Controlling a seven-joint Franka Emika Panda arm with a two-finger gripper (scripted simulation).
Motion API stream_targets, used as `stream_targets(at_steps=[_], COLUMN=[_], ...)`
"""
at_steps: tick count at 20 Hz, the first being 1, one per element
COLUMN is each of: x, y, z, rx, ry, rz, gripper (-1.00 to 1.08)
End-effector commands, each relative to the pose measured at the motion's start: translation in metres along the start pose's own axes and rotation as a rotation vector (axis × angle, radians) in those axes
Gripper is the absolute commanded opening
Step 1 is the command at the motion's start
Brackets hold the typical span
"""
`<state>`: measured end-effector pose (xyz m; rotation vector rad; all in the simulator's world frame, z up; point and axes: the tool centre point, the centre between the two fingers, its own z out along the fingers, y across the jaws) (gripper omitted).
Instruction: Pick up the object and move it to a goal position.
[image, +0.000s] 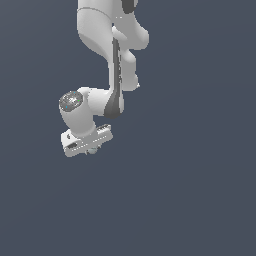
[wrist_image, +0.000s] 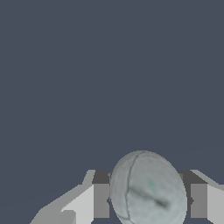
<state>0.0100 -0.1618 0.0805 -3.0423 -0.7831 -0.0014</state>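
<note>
The object is a pale bluish-grey ball with dark seam lines. In the wrist view it sits between my two fingers, which press on it from either side. In the exterior view only a small part of the ball shows under my white gripper, at the exterior view's left of middle. The gripper is shut on the ball and holds it over the dark grey surface.
The arm's white links come down from the top of the exterior view. Around the gripper there is only the flat dark grey surface.
</note>
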Motion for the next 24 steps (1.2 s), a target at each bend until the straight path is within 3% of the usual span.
stream_targets(at_steps=[1, 12, 24], x=[0.005, 0.021, 0.027], y=[0.017, 0.069, 0.085], z=[-0.008, -0.03, -0.036], rx=[0.0, 0.0, 0.0], ry=[0.0, 0.0, -0.001], rz=[-0.001, -0.001, -0.001], gripper=[-1.0, -1.0, -1.0])
